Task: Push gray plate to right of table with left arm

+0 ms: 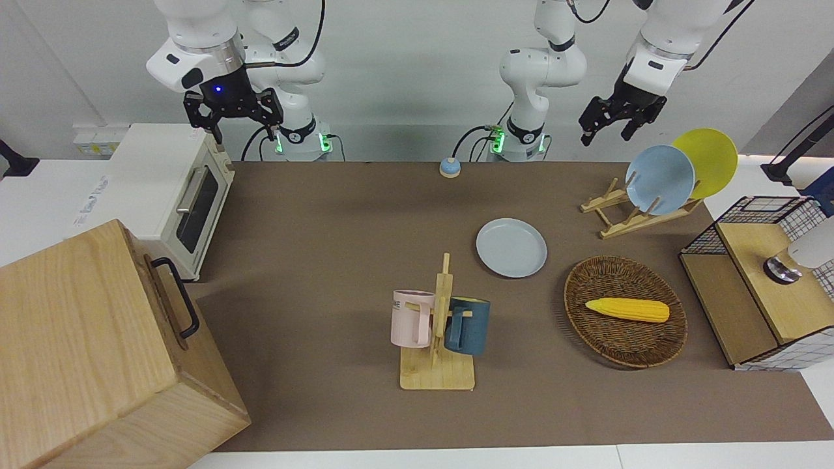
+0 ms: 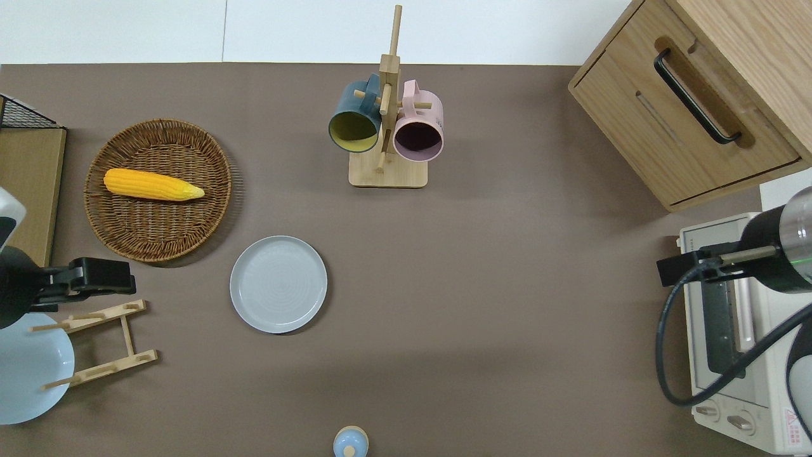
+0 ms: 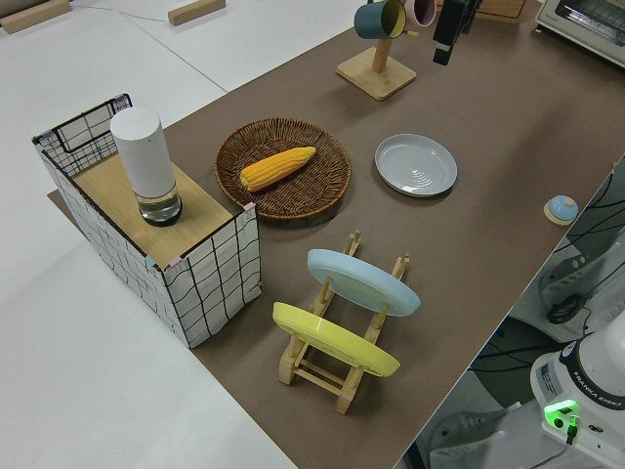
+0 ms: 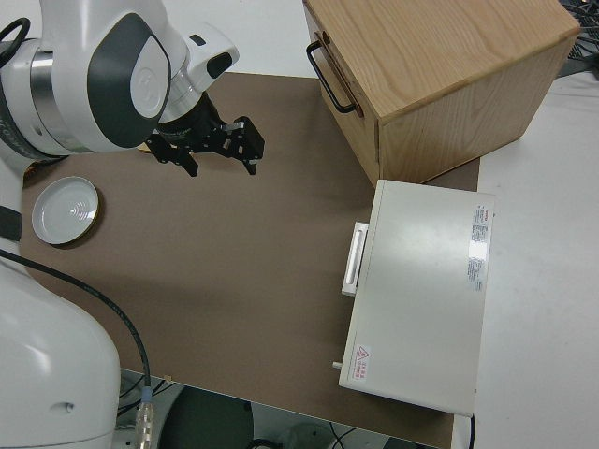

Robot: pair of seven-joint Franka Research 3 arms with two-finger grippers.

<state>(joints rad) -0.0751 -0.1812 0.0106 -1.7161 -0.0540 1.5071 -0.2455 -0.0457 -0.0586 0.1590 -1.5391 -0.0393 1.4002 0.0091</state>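
The push is judged not yet begun: the gray plate (image 2: 278,284) lies untouched on the tabletop (image 2: 507,285), near the basket (image 2: 158,189). The left gripper (image 1: 616,119) is held high over the plate rack (image 2: 95,343), fingers spread and empty. The right arm is parked.

Left gripper (image 1: 614,120) and right gripper (image 1: 233,116) both raised, jaws apart.
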